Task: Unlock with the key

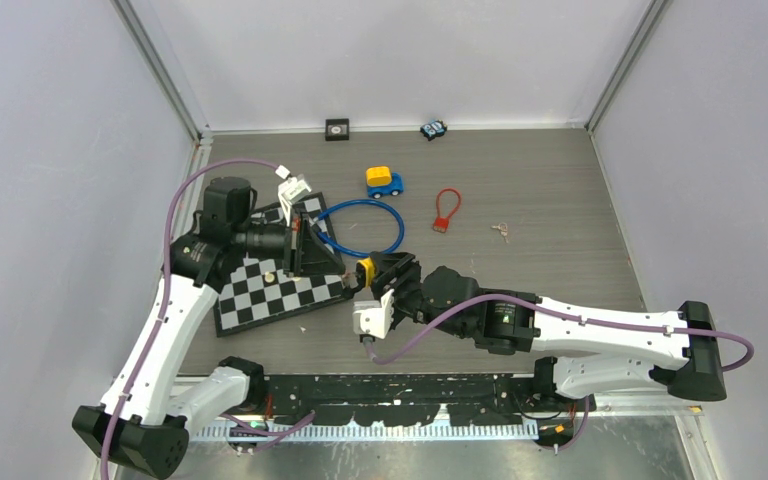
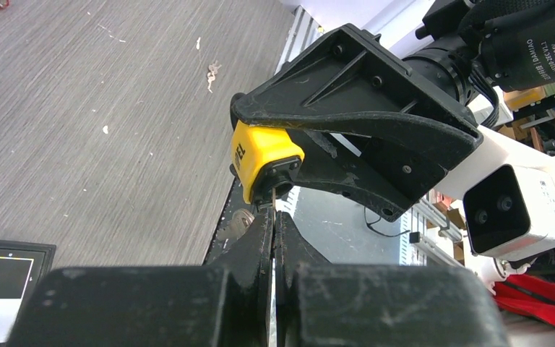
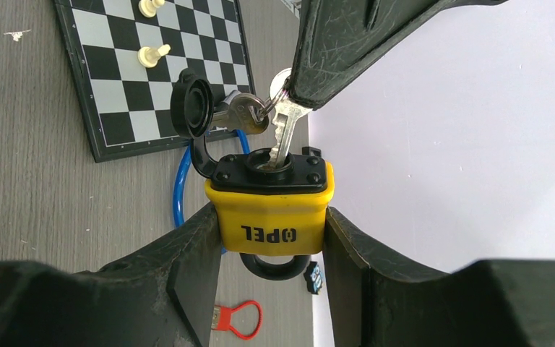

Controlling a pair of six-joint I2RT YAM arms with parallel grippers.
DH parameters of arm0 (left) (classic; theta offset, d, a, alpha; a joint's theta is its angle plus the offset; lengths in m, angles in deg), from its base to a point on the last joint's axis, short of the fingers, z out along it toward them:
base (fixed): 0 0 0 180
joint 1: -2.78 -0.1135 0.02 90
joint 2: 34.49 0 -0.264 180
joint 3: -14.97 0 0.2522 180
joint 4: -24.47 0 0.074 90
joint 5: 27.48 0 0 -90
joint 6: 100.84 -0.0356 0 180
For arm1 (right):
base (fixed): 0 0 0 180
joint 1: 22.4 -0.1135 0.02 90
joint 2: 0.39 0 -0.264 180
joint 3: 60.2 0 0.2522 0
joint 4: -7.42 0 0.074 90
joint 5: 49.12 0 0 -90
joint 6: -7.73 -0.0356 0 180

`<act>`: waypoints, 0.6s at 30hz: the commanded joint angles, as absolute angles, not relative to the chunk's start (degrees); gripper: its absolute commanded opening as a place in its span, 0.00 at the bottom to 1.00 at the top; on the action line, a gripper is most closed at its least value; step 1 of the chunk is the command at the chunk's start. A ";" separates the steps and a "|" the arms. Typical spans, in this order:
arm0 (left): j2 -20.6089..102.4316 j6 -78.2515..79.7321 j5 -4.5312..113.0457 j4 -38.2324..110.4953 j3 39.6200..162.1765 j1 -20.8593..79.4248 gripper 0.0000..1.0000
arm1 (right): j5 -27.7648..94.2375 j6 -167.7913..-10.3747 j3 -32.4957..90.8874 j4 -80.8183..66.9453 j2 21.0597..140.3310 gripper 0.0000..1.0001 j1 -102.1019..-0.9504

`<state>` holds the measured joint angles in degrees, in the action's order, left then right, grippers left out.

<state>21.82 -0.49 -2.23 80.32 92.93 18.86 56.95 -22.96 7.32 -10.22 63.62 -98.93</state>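
From the overhead view, the yellow padlock (image 1: 365, 268) is seen held above the counter (image 1: 540, 200), just off the right edge of the chessboard (image 1: 260, 295). It is gripped by the right end effector (image 1: 388, 275) and met from the left by the left end effector (image 1: 340, 268). A blue cable loop (image 1: 362, 226) is laid behind them, with a yellow and blue toy car (image 1: 383, 181) and a red loop tag (image 1: 447, 210) farther back.

In the left wrist view, the left end effector is seen squeezed narrow, its fingers pressed together on the key (image 2: 270, 195), whose tip is set into the padlock's black face.

In the right wrist view, the padlock is clamped by its sides between the right fingers (image 3: 188, 267), keyhole face up and lettering inverted. Only the key's tip is in the keyhole, its head pinched by the left end effector. A second key (image 3: 240, 113) is hung from the same ring, and the black dust cap (image 3: 191, 105) is flipped open to the left.
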 commanded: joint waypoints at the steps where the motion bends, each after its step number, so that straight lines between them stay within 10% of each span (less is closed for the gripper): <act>1: 21.86 1.29 -3.32 75.98 92.40 18.96 0.00 | 57.76 -23.21 9.20 -4.47 62.10 0.01 -99.25; 18: 21.41 2.31 -4.05 74.12 91.29 18.96 0.00 | 58.35 -23.63 10.37 -4.88 62.89 0.01 -99.28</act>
<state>21.93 2.20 -2.71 77.02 91.60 18.86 58.00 -23.05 7.32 -10.26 63.62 -98.93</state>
